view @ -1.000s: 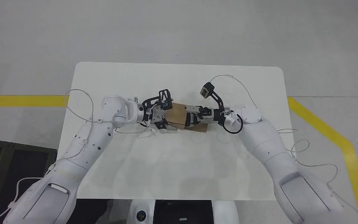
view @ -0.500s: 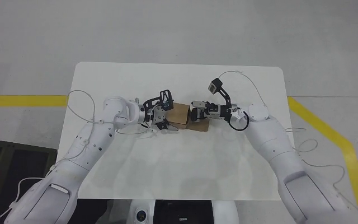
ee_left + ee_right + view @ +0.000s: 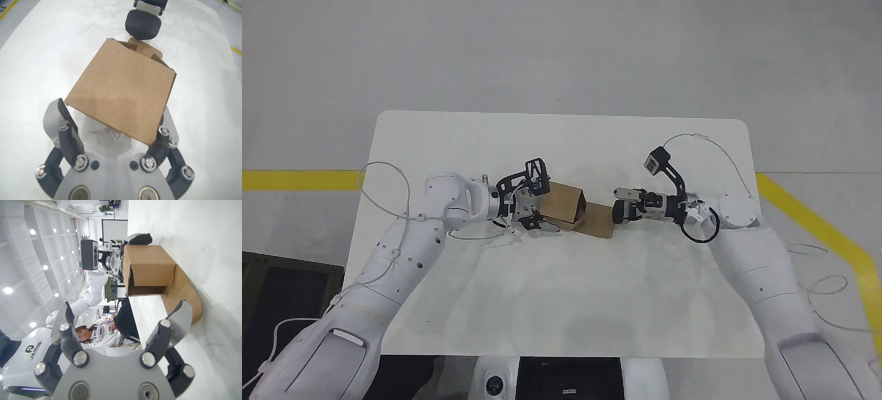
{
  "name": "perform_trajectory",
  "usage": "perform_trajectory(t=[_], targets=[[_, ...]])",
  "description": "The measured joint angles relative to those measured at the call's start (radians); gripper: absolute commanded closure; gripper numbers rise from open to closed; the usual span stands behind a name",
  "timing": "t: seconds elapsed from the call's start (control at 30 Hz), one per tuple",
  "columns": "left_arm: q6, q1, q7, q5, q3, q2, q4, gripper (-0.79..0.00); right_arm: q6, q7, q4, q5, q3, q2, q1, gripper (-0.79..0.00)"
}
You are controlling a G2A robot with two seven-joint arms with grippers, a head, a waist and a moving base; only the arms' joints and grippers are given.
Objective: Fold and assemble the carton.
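Observation:
A brown carton (image 3: 564, 205) lies on its side at the middle of the white table (image 3: 442, 140). My left gripper (image 3: 527, 208) is open around its closed end, one finger on each side (image 3: 66, 117). The carton (image 3: 122, 89) points away from that gripper, its far end open with a flap (image 3: 145, 47) lying out. In the right wrist view the open end (image 3: 149, 289) shows a hollow inside, and the long flap (image 3: 189, 302) rests flat on the table. My right gripper (image 3: 620, 212) is open just off that flap, nothing between its fingers (image 3: 66, 313).
Thin white cables loop over the table near the left arm (image 3: 392, 175) and the right arm (image 3: 692, 140). Bare table surface lies in front of and behind the carton. A yellow floor line (image 3: 292, 180) runs past both table sides.
My right arm has drawn back to the right, taking its gripper out of the carton's open end. The left arm and the carton have stayed in place.

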State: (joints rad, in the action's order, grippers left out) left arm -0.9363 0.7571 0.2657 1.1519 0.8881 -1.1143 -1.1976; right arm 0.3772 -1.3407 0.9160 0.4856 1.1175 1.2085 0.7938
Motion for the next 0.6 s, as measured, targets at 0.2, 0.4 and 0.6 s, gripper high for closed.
perform_trajectory(t=[0.2,0.4,0.6], targets=[[0.001,0.001,0.005,-0.004,0.002,0.0,-0.001,-0.785,-0.076,0.02,0.125,-0.066,0.076,-0.04,0.091,-0.785],[0.003,0.002,0.006,-0.006,0.001,-0.001,-0.006,-0.785,-0.097,0.042,0.165,-0.08,0.074,-0.047,0.139,-0.785],[0.004,0.003,0.009,-0.01,0.0,-0.002,-0.008,-0.785,-0.054,0.063,0.094,-0.054,0.015,-0.027,0.108,-0.785]])
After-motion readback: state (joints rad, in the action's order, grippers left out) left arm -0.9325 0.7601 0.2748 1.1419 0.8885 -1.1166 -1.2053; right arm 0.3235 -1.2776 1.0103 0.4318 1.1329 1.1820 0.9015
